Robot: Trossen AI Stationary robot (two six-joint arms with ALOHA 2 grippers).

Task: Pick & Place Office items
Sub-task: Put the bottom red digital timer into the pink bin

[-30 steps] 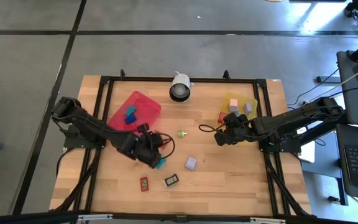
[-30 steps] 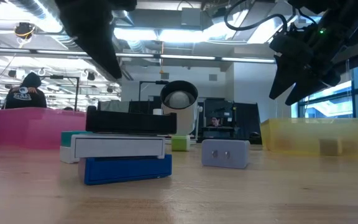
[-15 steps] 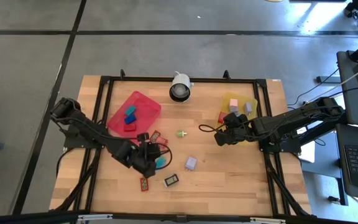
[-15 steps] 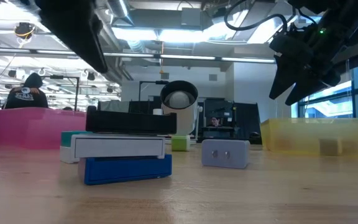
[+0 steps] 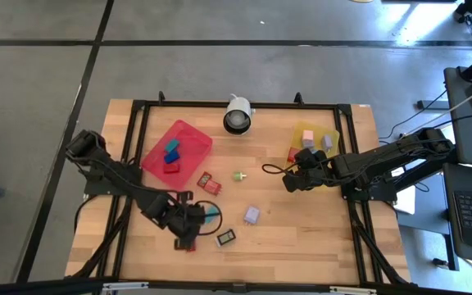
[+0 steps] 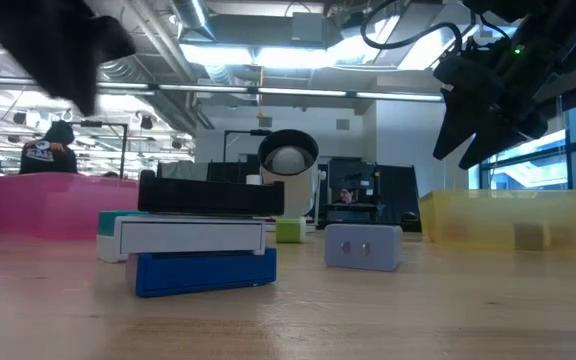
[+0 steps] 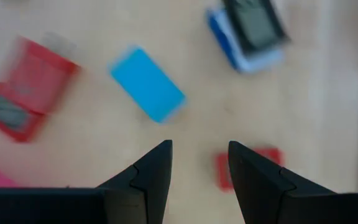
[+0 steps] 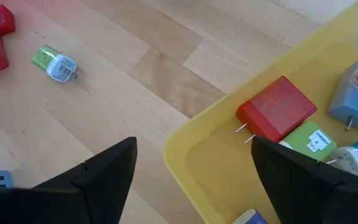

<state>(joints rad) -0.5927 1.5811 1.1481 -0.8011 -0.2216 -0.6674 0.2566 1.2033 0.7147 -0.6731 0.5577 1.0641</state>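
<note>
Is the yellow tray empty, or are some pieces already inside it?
Not empty. The right wrist view shows the yellow tray holding a red piece, a green-labelled one and others.

Your wooden worktop (image 5: pixel 301 229), a red tray (image 5: pixel 188 138) toward its back left, a yellow tray (image 5: pixel 332 131) back right, a white dome camera (image 5: pixel 238 115) between them, and loose office items (image 5: pixel 251 215) in front of you: red, teal, green, lilac, black.

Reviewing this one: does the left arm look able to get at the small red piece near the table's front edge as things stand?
Probably yes. The left gripper hangs over the small red piece, empty fingers apart, bare wood around it. The teal piece and the black white-labelled item lie clear of it.
</note>
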